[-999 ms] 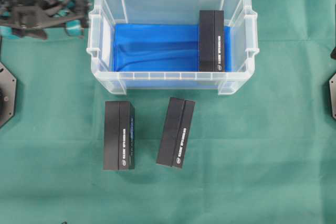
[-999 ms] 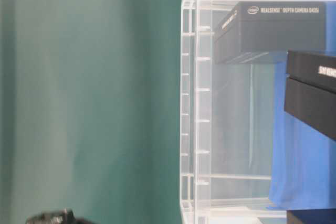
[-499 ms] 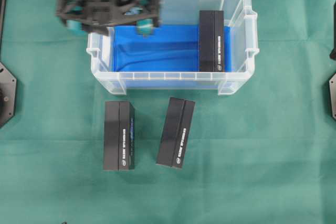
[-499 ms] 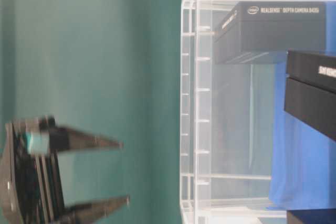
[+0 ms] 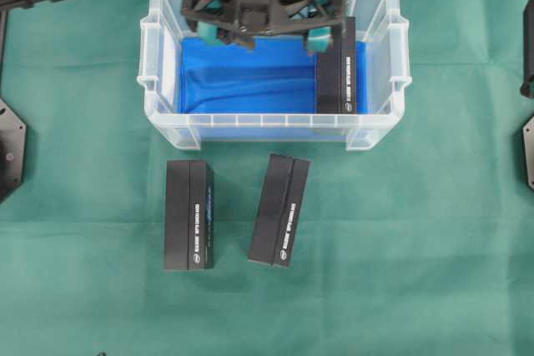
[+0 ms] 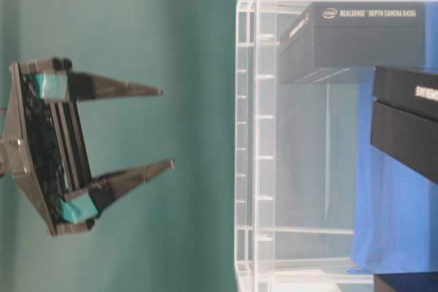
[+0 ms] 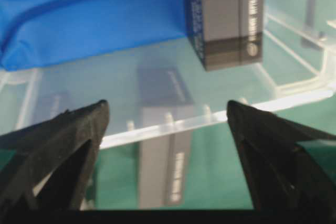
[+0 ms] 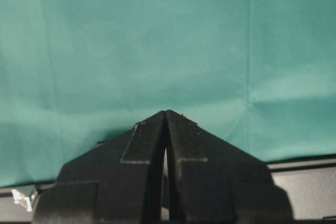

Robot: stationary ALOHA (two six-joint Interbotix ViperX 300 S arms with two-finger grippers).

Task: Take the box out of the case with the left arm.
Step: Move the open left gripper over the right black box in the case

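The case (image 5: 163, 118) is a clear tub with a blue lining, standing at the back middle of the green cloth. One black box (image 5: 336, 72) lies in its right end. My left gripper (image 5: 263, 39) hangs open over the back of the case, its right finger by the box's far end, holding nothing. In the left wrist view the box (image 7: 223, 19) lies ahead and to the right of the wide-open left gripper (image 7: 167, 108), and the case's front wall (image 7: 294, 98) runs across. The table-level view shows the left gripper (image 6: 166, 126) open above the case (image 6: 254, 135). My right gripper (image 8: 165, 113) is shut over bare cloth.
Two more black boxes (image 5: 189, 214) (image 5: 279, 210) lie on the cloth in front of the case. One of them (image 7: 163, 166) shows through the case's front wall. Arm bases sit at the left edge (image 5: 8, 147) and the right edge (image 5: 527, 152).
The left gripper has swung right from beside the case's left end to over its back middle. It stayed open. The boxes have not moved.
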